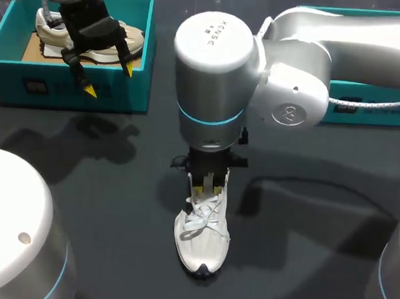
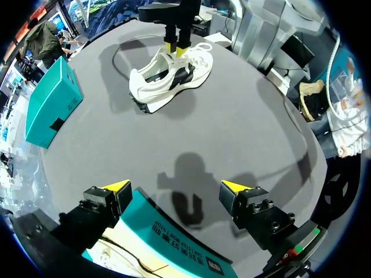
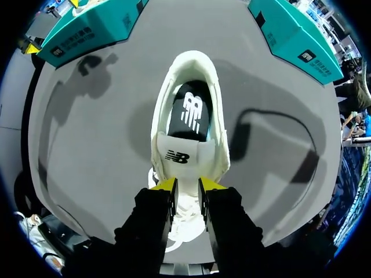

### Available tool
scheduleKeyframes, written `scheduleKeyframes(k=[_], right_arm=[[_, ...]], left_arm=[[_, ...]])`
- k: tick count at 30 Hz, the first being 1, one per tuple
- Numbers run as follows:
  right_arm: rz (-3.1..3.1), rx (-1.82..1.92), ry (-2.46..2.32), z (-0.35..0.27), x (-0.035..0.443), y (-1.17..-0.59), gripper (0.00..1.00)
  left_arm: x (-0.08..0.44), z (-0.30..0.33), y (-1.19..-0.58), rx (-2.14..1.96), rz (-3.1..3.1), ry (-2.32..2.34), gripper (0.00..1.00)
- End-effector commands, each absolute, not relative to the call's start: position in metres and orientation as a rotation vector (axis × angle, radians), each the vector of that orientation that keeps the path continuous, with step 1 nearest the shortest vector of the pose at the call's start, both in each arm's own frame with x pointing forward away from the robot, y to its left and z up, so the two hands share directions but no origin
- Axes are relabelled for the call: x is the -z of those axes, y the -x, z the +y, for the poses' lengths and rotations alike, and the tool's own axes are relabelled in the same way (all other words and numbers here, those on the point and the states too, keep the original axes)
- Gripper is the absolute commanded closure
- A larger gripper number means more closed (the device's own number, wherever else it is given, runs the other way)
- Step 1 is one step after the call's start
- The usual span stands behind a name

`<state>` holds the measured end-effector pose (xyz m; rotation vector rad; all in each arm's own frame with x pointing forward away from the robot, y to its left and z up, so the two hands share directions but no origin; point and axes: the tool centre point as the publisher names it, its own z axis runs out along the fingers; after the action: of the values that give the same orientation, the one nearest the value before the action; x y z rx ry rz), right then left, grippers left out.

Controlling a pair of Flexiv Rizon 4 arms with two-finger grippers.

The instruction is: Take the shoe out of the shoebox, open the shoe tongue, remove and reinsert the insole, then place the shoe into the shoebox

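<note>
A white shoe (image 1: 202, 236) stands on the dark table near the middle, toe toward the front edge. My right gripper (image 1: 209, 185) is straight above its opening, shut on the upright shoe tongue (image 3: 179, 155), whose white fabric sits between the yellow fingertips (image 3: 165, 185). The black insole (image 3: 190, 110) lies inside the shoe. From the left wrist, the same shoe (image 2: 169, 75) appears far ahead. My left gripper (image 1: 109, 80) hangs open and empty over the front wall of the teal shoebox (image 1: 66, 87); its own view shows the box rim (image 2: 174, 246) under the gripper (image 2: 175, 186).
A beige shoe (image 1: 57, 31) lies in the teal shoebox. A second teal box (image 1: 369, 111) sits at the back right, behind my right arm. The shadow of my right arm's cable (image 3: 278, 124) loops on the table beside the white shoe.
</note>
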<state>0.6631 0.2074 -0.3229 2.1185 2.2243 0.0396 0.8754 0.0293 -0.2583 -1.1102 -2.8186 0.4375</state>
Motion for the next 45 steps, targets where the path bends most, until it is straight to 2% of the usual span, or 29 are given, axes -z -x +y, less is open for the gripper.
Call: scheduleKeyframes(k=[1, 15, 27, 39, 45], right_arm=[[2.197, -0.008, -2.092, 0.213, 0.307, -0.659, 0.77], [2.33, -0.128, -2.081, 0.194, 0.355, -0.705, 0.79], [2.266, -0.047, -1.971, 0.211, 0.307, -0.69, 0.76], [2.377, -0.107, -1.964, 0.2, 0.344, -0.714, 0.75], [2.374, -0.102, -1.921, 0.204, 0.327, -0.708, 0.74]], left_arm=[[0.258, 0.03, -0.875, -0.435, -2.819, 1.111, 0.0], [0.258, 0.03, -0.875, -0.435, -2.819, 1.111, 0.0], [0.258, 0.03, -0.875, -0.435, -2.819, 1.111, 0.0], [0.258, 0.03, -0.875, -0.435, -2.819, 1.111, 0.0], [0.258, 0.03, -0.875, -0.435, -2.819, 1.111, 0.0]])
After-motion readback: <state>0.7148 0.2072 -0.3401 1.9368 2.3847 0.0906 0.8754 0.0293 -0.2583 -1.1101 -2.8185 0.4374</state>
